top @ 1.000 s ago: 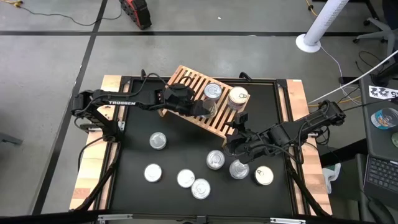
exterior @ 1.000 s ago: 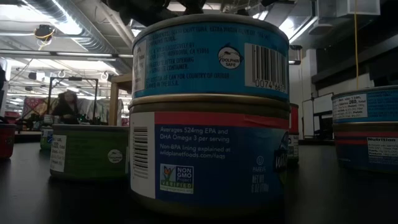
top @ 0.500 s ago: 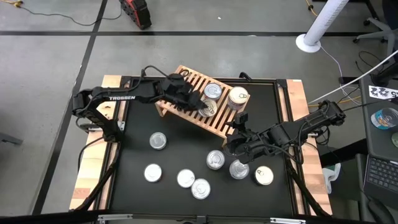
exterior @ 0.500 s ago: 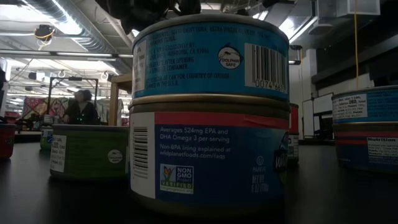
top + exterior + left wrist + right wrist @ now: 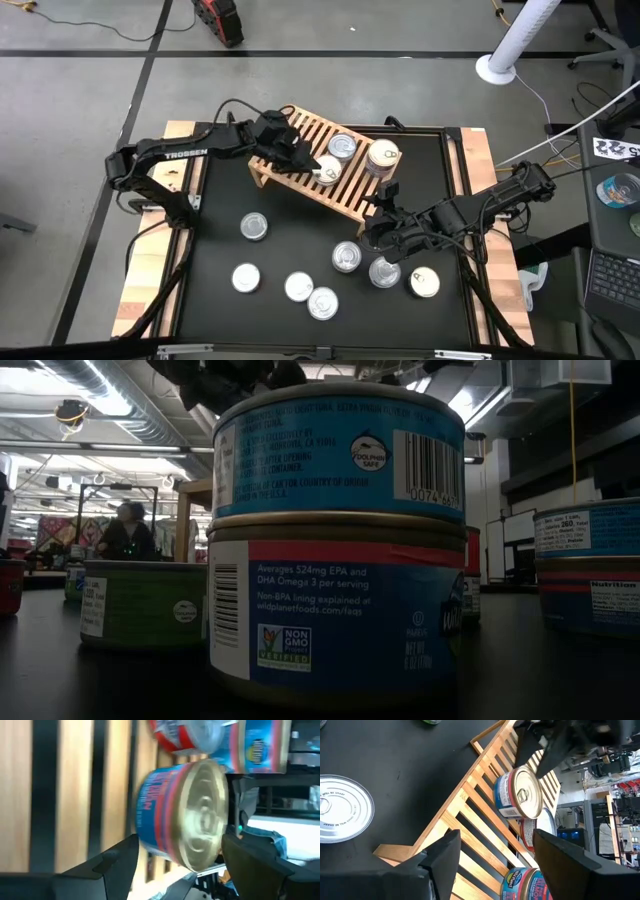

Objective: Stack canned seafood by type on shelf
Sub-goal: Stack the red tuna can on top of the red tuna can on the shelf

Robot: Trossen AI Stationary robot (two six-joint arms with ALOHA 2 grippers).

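Observation:
The shelf (image 5: 322,160) is a slatted wooden rack lying at an angle at the back of the black table. Four tins stand on it: a blue and pink tin (image 5: 325,172), a silver-lidded tin (image 5: 342,146) and a cream-lidded tin (image 5: 383,155) stacked on another. My left gripper (image 5: 306,160) holds the blue and pink tin (image 5: 182,815) between its fingers (image 5: 107,865) at the shelf. My right gripper (image 5: 388,200) waits open by the shelf's near right corner, facing the shelf (image 5: 470,820). Several more tins lie on the table, such as one (image 5: 254,227).
Loose tins sit at the table's front: one (image 5: 246,278), another (image 5: 298,287), a third (image 5: 347,256), with more near the right arm. In the low view a two-tin stack (image 5: 335,550) fills the front, a green tin (image 5: 140,600) to its left. A person (image 5: 125,532) moves far behind.
My left gripper drew back to the left, holding the blue and pink tin. The right arm stayed still.

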